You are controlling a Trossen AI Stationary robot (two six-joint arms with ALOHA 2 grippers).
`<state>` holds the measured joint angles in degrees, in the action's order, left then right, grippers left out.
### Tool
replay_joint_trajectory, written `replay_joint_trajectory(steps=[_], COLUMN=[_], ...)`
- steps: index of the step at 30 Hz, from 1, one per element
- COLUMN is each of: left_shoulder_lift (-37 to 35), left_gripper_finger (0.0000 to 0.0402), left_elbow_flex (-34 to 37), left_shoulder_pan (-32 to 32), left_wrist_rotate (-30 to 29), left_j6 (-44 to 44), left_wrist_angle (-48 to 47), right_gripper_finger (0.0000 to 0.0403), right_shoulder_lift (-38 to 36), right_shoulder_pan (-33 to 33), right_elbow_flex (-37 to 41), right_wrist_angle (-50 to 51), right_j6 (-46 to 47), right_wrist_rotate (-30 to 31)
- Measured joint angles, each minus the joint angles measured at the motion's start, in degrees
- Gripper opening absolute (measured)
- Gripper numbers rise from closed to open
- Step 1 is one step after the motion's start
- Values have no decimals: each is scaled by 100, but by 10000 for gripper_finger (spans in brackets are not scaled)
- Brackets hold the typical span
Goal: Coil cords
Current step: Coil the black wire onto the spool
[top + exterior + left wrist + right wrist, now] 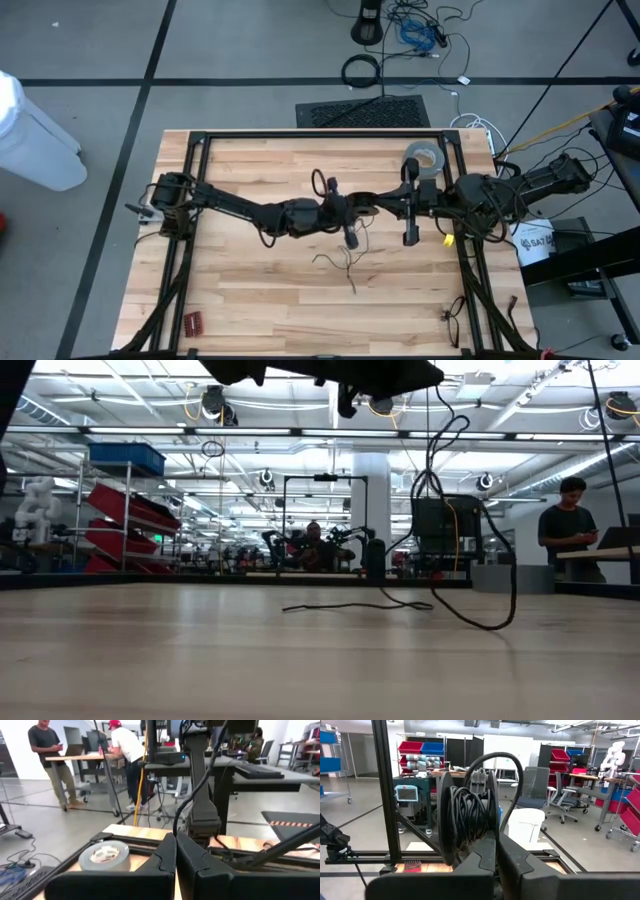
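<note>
**High view: thin black cord lies loose under two shut grippers**

High view shows the cord [346,262] as a thin black wire in a loose squiggle on the wooden table [250,300], on the side of the grippers away from the grey tape roll [424,158].

The left gripper [351,240] hangs just above the cord's upper end. Its fingers are pressed tight together, and I cannot tell if the wire is pinched between them. The right gripper [409,238] is shut too, beside the cord and nearer the tape roll.

Low view shows part of the cord lying flat on the table [360,604], and a loop of wire hanging down from above.

Right wrist view shows a black spool [467,815] wound with black wire, right past that gripper's closed fingers [485,857].
</note>
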<state>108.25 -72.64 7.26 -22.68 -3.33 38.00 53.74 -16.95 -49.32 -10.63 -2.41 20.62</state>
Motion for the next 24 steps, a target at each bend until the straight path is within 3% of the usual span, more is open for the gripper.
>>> replay_joint_trajectory(steps=[6,15,24], left_shoulder_lift=[-178,-696,-1074], left_gripper_finger=[2,4,78], left_elbow_flex=[7,9,5], left_shoulder_pan=[52,450,794], left_wrist_rotate=[-226,-380,-648], left_j6=[-46,-2,-88], left_wrist_angle=[-596,-2303,-3289], right_gripper_finger=[0,0,0], right_shoulder_lift=[-20,-241,-264], right_shoulder_pan=[-2,-4,-2], right_elbow_flex=[0,0,0], right_wrist_angle=[93,438,439], right_j6=[23,107,113], right_wrist_rotate=[0,4,2])
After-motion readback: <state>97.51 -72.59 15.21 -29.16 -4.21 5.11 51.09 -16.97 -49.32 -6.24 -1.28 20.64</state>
